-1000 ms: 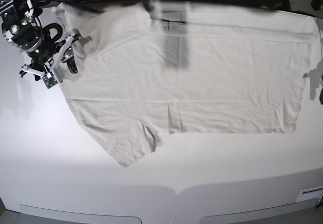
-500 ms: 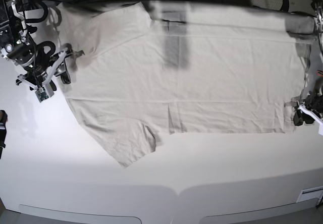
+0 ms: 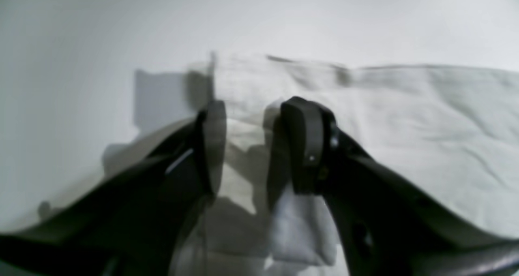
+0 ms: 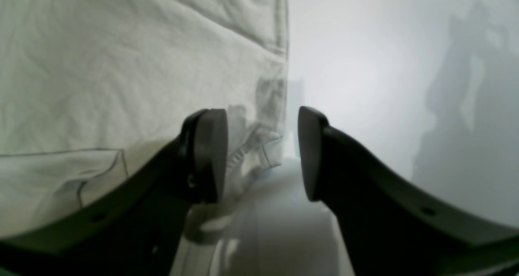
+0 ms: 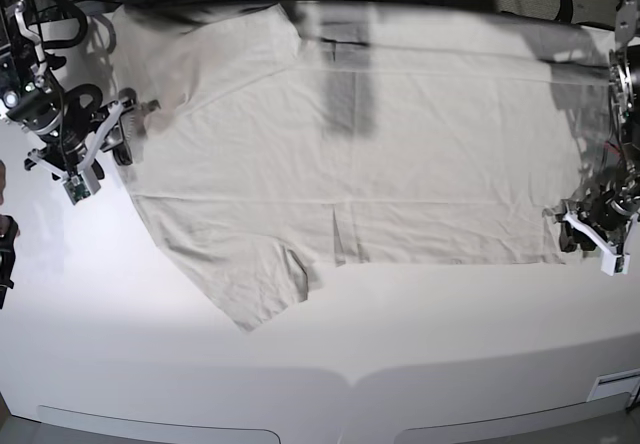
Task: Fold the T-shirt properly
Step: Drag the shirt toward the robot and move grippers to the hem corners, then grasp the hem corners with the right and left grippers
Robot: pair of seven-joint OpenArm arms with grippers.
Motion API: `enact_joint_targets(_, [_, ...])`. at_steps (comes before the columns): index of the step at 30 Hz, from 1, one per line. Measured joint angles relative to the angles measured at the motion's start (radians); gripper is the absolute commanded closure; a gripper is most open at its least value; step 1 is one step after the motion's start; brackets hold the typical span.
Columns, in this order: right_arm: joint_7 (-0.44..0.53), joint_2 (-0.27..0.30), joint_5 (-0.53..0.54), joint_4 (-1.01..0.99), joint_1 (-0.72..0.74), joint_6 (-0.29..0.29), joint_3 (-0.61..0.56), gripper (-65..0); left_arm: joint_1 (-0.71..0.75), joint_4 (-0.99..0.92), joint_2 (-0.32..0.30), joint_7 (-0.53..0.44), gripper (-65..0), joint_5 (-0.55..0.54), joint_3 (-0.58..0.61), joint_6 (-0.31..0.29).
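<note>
Beige cotton, the T-shirt point(image 5: 370, 144), lies flat across the upper middle of the base view. I keep both grippers at opposite edges for corner grabs: left gripper point(image 5: 590, 229) straddles the lower-right hem, jaws spread; right gripper point(image 5: 100, 149) spread, empty.

left wrist view blurred, T-shirt point(image 3: 405, 118) corner beneath left hand point(image 3: 253, 146) indistinct, grip unclear

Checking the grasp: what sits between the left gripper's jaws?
A fold of the T-shirt at its corner, in the left wrist view; left gripper not visibly clamped.
</note>
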Motion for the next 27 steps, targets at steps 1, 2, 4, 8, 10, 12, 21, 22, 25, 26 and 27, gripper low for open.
enact_joint_targets(1, [0.000,0.002,0.000,0.000,0.000,0.000,0.000,-28.6,0.000,0.000,0.000,0.001,-24.0,0.000,0.000,0.011])
enact_joint_targets(2, [0.001,0.004,0.000,0.000,0.000,0.000,0.000,-28.6,0.000,0.000,0.000,0.004,-24.0,0.000,0.000,0.011])
enact_joint_targets(4, [0.000,0.006,0.000,0.000,0.000,0.000,0.000,-28.6,0.000,0.000,0.000,0.004,-24.0,0.004,0.000,0.015])
enact_joint_targets(8, [-0.005,0.008,0.000,0.000,0.000,0.000,0.000,-28.6,0.000,0.000,0.012,-0.016,-24.0,0.031,0.000,0.164])
enact_joint_targets(10, [-0.013,0.010,0.000,0.000,0.000,0.000,0.000,-28.6,0.000,0.000,0.011,-0.017,-24.0,0.030,0.000,0.164])
enact_joint_targets(12, [-0.013,0.016,0.000,0.000,0.000,0.000,0.000,-28.6,0.000,-0.005,0.017,-0.019,-24.0,0.029,0.000,0.165])
enact_joint_targets(21, [-0.013,0.071,0.000,0.000,0.000,0.000,0.000,-28.6,0.020,-0.047,0.047,-0.089,-16.3,0.010,-0.004,0.130])
enact_joint_targets(22, [-0.012,0.075,0.000,0.001,0.000,0.000,0.000,-28.6,0.020,-0.047,0.046,-0.085,-11.8,0.011,-0.004,0.100])
enact_joint_targets(25, [-0.011,0.079,0.000,0.001,0.000,0.000,0.000,-28.6,0.021,-0.047,0.048,-0.081,0.0,0.012,-0.004,0.074])
enact_joint_targets(26, [-0.008,0.079,0.000,0.001,0.000,0.000,0.000,-28.6,0.020,-0.047,0.048,-0.078,0.0,0.011,-0.004,0.074])
enact_joint_targets(27, [0.002,0.079,0.000,0.001,0.000,0.000,0.000,-28.6,0.020,-0.047,0.048,-0.078,0.0,0.011,-0.004,0.074])
